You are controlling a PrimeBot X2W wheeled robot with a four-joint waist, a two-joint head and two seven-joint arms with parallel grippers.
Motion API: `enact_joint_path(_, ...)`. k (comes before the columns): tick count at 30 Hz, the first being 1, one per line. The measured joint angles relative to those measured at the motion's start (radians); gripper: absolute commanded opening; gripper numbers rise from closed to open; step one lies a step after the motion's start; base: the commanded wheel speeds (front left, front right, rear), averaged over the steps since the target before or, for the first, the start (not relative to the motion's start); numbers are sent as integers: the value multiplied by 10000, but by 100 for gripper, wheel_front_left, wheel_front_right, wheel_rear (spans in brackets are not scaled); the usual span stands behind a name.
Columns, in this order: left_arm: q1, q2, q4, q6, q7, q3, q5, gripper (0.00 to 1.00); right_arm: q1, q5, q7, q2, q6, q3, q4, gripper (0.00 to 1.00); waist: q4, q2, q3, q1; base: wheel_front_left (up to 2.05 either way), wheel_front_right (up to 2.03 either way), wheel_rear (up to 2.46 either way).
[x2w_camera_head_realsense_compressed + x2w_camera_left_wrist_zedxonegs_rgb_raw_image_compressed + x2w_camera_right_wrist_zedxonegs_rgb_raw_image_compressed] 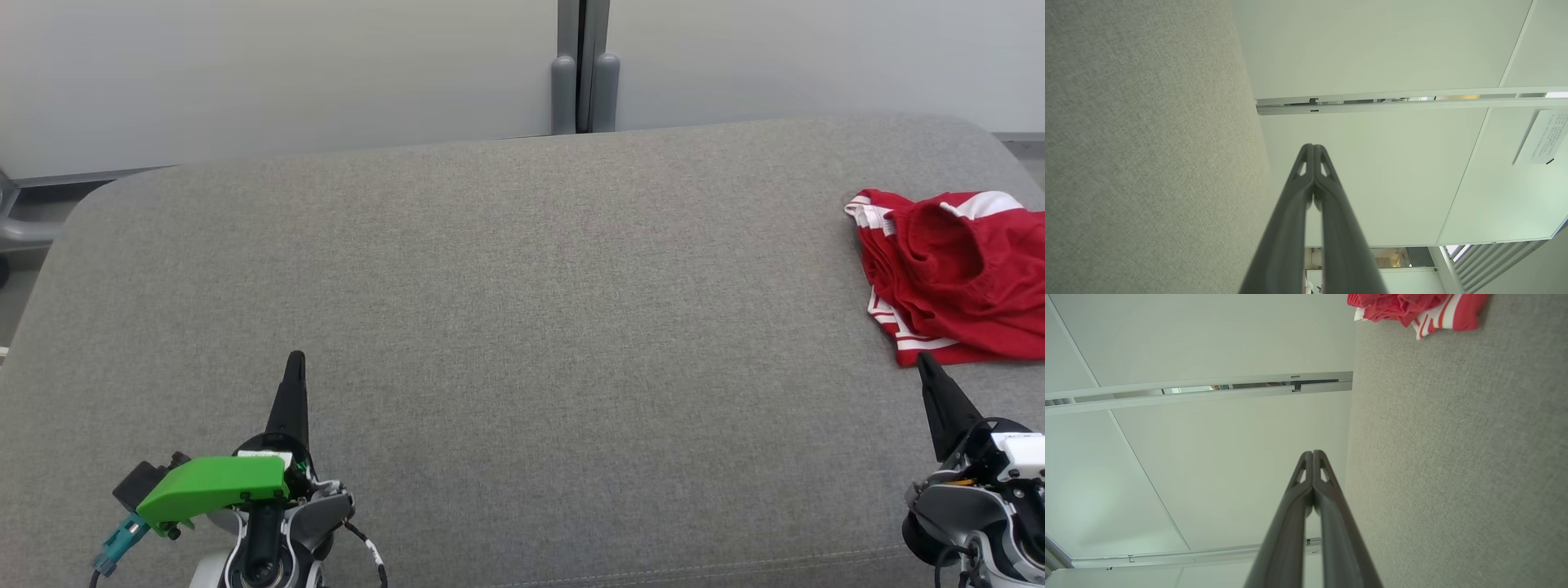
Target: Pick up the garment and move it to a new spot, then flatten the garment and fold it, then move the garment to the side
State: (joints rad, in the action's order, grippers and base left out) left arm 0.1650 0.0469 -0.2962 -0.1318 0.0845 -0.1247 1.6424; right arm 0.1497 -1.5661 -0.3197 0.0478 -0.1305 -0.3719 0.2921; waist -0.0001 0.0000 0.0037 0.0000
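Note:
A crumpled red garment (955, 273) with white stripes lies at the right edge of the grey fabric surface (522, 310); part of it runs out of the head view. It appears again as the garment (1412, 308) at the top of the right wrist view. My right gripper (924, 359) is shut with nothing in it, its tip just below the garment's lower edge, apart from it. At the lower left, my left gripper (295, 358) is shut and empty, far from the garment. Both wrist views show the fingers pressed together, the left gripper (1313, 146) and the right gripper (1312, 452).
The grey cushioned surface has rounded far corners and a seam near its front edge. White wall panels (286, 73) stand behind it, with a grey post (584, 73) at the middle. A green part (212, 483) sits on my left wrist.

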Motion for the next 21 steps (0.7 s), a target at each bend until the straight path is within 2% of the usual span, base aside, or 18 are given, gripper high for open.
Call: enact_joint_path(21,1,0,0,0,0,0,0,0,0,0,0,0,0,0,0,0,0,0,0,0,0,0,0)
